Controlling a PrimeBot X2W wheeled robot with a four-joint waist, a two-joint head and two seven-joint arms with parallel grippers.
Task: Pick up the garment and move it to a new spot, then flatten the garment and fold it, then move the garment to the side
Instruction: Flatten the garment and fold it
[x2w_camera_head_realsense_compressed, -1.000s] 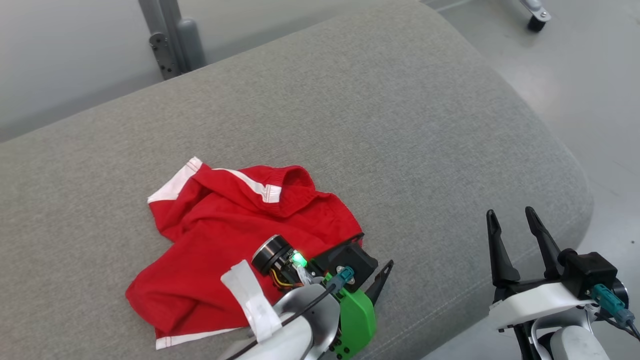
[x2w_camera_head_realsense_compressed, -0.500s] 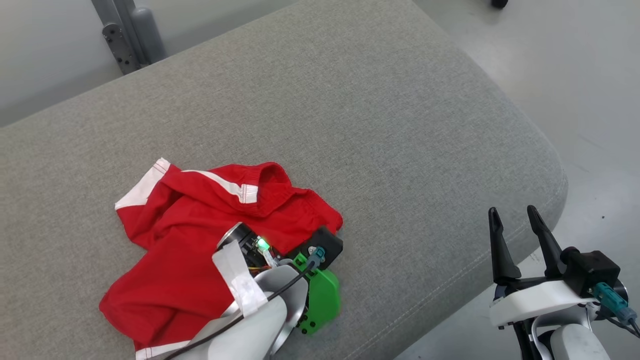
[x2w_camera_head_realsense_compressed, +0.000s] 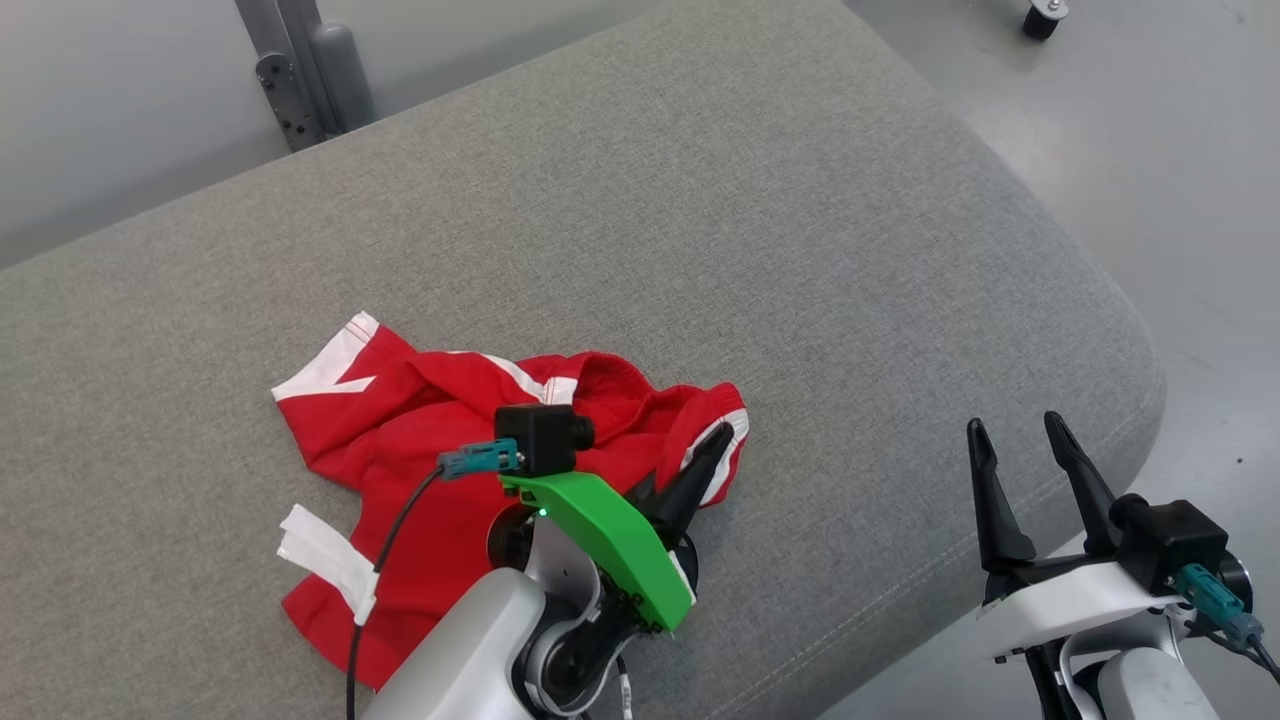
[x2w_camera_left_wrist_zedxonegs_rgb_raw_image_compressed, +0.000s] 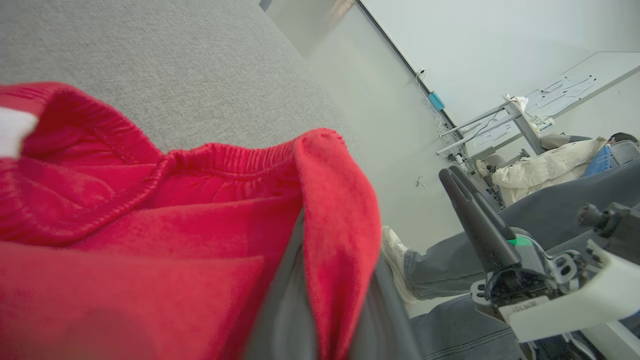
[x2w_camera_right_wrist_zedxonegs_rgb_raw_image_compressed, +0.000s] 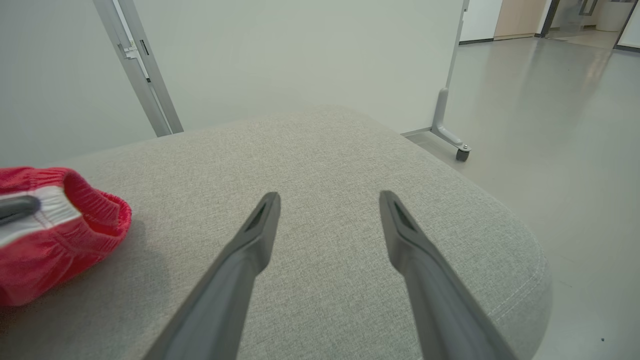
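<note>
Crumpled red garment (x2w_camera_head_realsense_compressed: 400, 450) on grey cushion (x2w_camera_head_realsense_compressed: 760, 250), at 8 o'clock in head view, white panel at its 10 o'clock corner. At garment's 3 o'clock edge, left gripper (x2w_camera_head_realsense_compressed: 714, 445) clenched on fold of red fabric, white-striped hem draped beside fingers. At 4 o'clock, right gripper (x2w_camera_head_realsense_compressed: 1020, 455) over cushion's rim, fingers spread wide, nothing between them, well apart from garment. At 1 o'clock, wheel (x2w_camera_head_realsense_compressed: 1040, 20) on floor (x2w_camera_head_realsense_compressed: 1180, 150)

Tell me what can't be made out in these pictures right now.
- Head view: the left gripper's pinch on the garment is hidden behind its own finger; its arm covers the near edge.
- Left wrist view: the cloth blurs close up and wraps the fingers.
- Right wrist view: the garment is cut off by the left edge.
</note>
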